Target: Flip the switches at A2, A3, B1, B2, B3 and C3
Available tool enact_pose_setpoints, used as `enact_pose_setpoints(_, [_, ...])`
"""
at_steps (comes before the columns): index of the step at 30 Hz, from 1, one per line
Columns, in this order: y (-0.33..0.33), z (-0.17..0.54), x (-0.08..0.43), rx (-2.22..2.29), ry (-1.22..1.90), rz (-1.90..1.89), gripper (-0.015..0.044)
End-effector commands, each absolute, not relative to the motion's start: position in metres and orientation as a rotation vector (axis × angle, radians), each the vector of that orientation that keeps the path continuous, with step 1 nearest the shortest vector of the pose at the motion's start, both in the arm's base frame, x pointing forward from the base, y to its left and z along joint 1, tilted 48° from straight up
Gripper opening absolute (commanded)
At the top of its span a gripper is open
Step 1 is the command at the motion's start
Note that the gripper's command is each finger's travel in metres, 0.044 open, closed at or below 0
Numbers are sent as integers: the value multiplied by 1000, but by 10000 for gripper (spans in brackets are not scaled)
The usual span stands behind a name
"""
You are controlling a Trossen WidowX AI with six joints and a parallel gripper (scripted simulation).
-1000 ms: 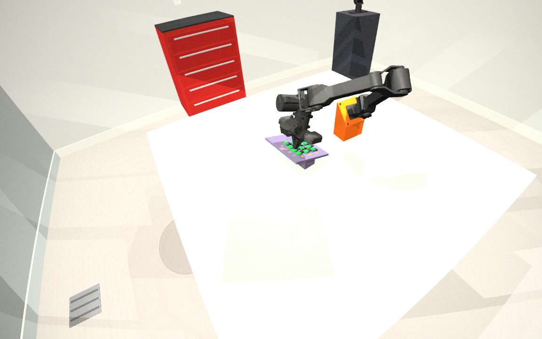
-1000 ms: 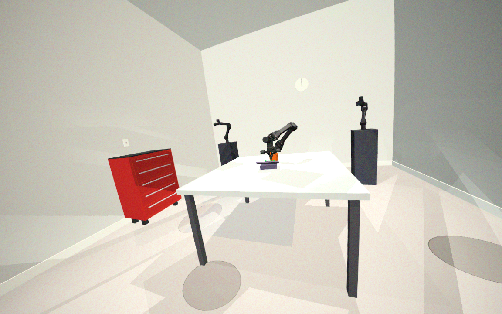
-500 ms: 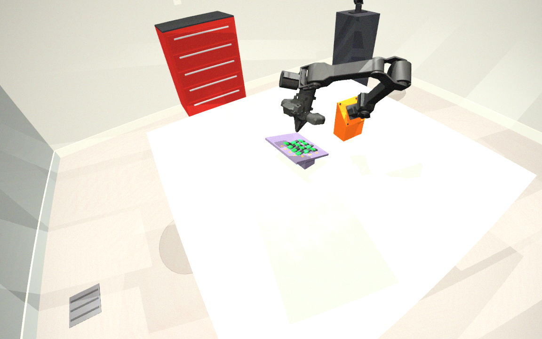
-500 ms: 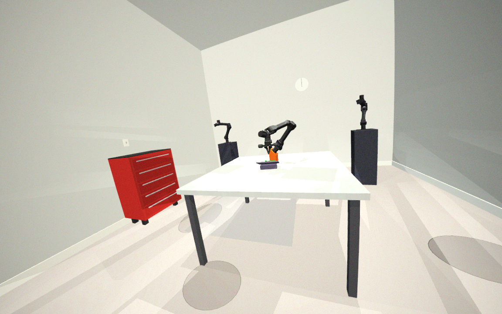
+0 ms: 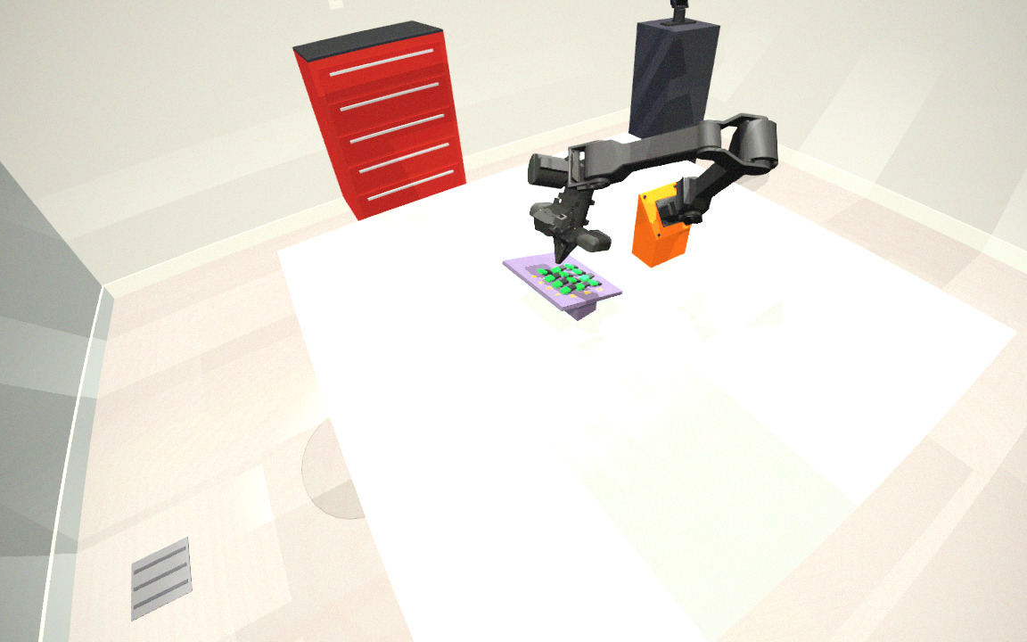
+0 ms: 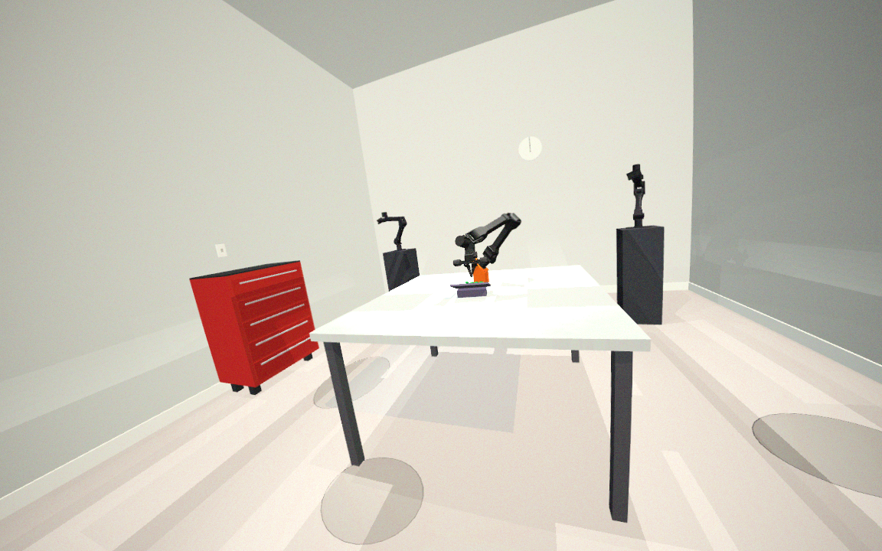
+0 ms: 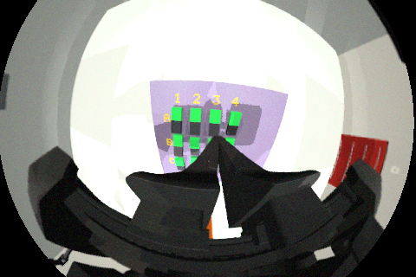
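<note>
A white rectangular table stands in a pale-walled room. The purple switch panel lies beneath the black gripper, its fingers together, empty.

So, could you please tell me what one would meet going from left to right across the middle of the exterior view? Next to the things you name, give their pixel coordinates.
Red drawer cabinet (image 5: 401, 127) (image 6: 214, 328) (image 7: 360, 156), left-hand dark pedestal (image 6: 401, 268), purple switch panel (image 5: 529, 271) (image 6: 472, 292) (image 7: 269, 108), right-hand dark pedestal (image 6: 640, 274).

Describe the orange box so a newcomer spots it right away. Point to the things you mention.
Find the big white table (image 5: 437, 415) (image 6: 478, 321). On it, beside the black arm's base, stands an orange box (image 5: 650, 242) (image 6: 480, 275). Unlike the flat purple switch panel (image 5: 529, 261) (image 7: 273, 108) nearby, it's upright, with a sloping yellow-orange face.
</note>
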State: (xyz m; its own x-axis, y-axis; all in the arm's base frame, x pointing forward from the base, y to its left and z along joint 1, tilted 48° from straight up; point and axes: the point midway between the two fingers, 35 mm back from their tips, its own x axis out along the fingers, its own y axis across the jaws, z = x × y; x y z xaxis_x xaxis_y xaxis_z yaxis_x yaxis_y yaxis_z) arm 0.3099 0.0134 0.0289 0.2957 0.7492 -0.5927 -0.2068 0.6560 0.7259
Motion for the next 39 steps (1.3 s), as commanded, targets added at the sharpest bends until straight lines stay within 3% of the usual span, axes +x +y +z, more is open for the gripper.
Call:
enact_pose_setpoints(1, [22, 23, 310, 599, 1101, 689, 0])
enact_pose_setpoints(39, [32, 15, 313, 599, 1100, 689, 0])
